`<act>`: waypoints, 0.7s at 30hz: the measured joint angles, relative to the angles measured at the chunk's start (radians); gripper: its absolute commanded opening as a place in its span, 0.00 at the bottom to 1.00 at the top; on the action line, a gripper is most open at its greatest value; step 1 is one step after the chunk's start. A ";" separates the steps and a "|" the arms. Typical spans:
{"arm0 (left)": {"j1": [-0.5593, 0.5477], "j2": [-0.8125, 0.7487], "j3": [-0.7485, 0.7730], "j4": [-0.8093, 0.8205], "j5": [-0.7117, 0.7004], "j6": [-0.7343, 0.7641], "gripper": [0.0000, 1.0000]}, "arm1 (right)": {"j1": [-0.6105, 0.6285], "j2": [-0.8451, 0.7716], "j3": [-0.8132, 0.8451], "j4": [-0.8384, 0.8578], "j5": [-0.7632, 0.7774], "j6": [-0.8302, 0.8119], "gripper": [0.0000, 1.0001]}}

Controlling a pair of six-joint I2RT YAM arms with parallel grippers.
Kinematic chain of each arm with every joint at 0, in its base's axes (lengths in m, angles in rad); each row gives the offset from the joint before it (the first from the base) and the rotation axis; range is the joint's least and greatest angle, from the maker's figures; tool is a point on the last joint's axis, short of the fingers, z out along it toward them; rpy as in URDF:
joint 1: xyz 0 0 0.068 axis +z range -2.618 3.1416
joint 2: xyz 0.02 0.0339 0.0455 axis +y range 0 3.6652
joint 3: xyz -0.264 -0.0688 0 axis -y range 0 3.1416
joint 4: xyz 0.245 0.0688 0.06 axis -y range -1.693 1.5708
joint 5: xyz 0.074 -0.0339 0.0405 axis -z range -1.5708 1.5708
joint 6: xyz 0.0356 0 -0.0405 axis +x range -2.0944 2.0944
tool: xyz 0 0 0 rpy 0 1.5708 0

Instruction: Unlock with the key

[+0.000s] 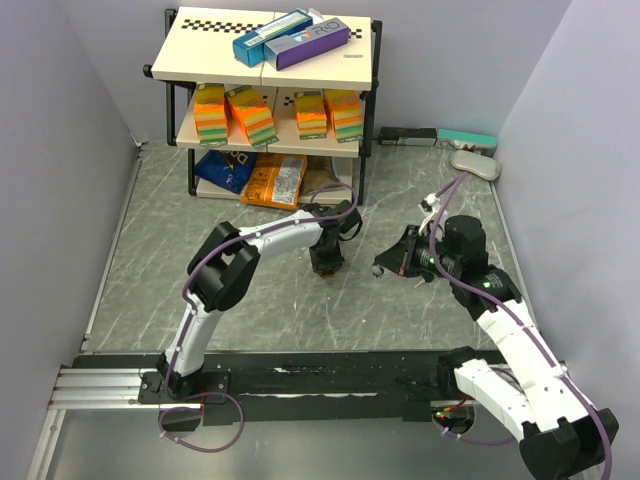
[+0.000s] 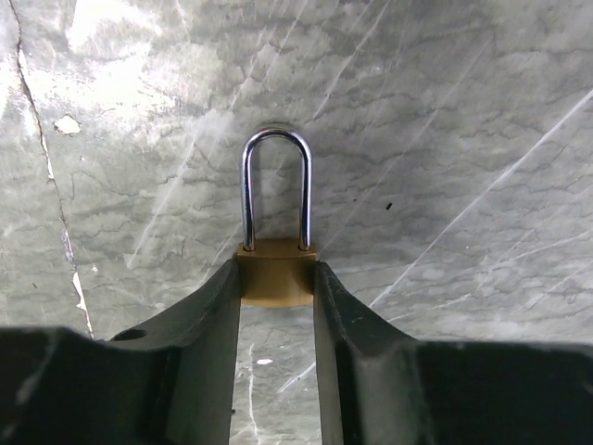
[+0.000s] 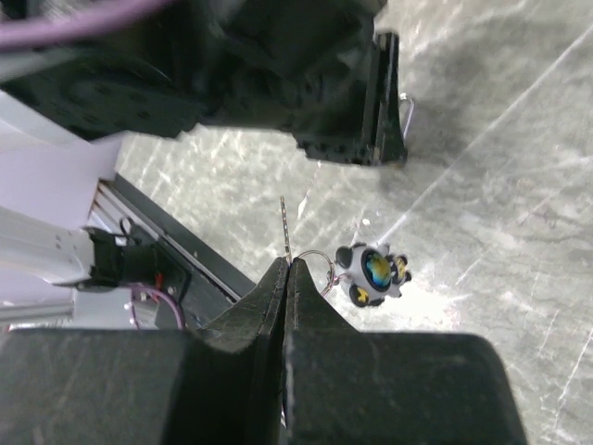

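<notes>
Left wrist view shows the left hand (image 2: pixel 276 274) clamped snugly on the small brass-bodied padlock (image 2: pixel 276 289), whose smooth, chromed U-shaped shackle (image 2: pixel 276 176) sits seated in the body and points away from the fingertips over the grey, veined marble-look bench (image 2: pixel 463 139). The right hand (image 3: pixel 287 271) is pinched fully together on a thin flat metal key (image 3: pixel 284 227) jutting past its tips, with a wire ring (image 3: pixel 320 264) and a knobbly, glossy round charm (image 3: pixel 372 271) just beside them. Both grasps look done; the key is apart from the lock, so aligning, inserting and turning remain.
</notes>
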 measured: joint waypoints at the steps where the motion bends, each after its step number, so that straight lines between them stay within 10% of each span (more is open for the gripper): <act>1: 0.001 0.000 0.000 0.000 0.002 0.000 0.02 | 0.000 0.002 -0.017 0.011 -0.006 -0.002 0.00; 21: 0.031 -0.138 -0.293 0.417 0.256 -0.139 0.01 | 0.061 0.400 -0.284 0.458 -0.192 0.062 0.00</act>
